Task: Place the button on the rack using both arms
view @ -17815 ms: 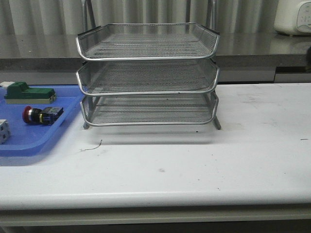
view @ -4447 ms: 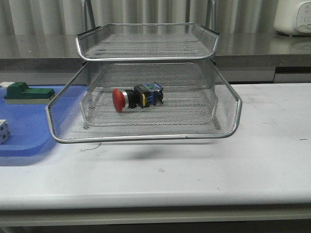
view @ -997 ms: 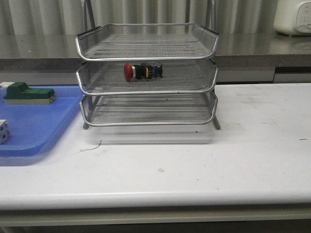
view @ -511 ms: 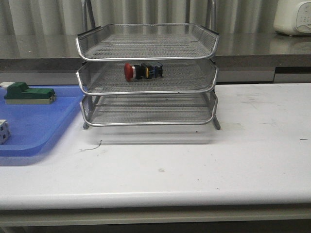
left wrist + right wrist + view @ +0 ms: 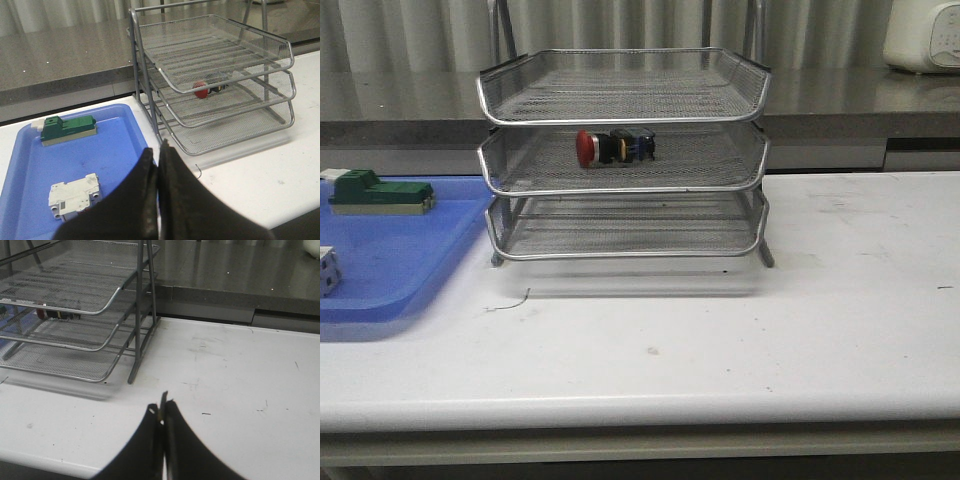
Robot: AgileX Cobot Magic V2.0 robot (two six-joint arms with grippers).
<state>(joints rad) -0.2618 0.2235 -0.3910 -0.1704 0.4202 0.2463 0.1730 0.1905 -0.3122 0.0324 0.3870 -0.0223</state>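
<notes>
One button [image 5: 613, 147] on three-tier rack's [image 5: 622, 118] middle tier, two parts apparently in blue tray [image 5: 380, 285]

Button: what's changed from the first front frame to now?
The button left the blue tray and now lies on its side in the rack's middle tier, red head pointing left. That tier was pulled out toward the camera with the button in it, then pushed back flush. The green block, white part and rack position are unchanged.
</notes>
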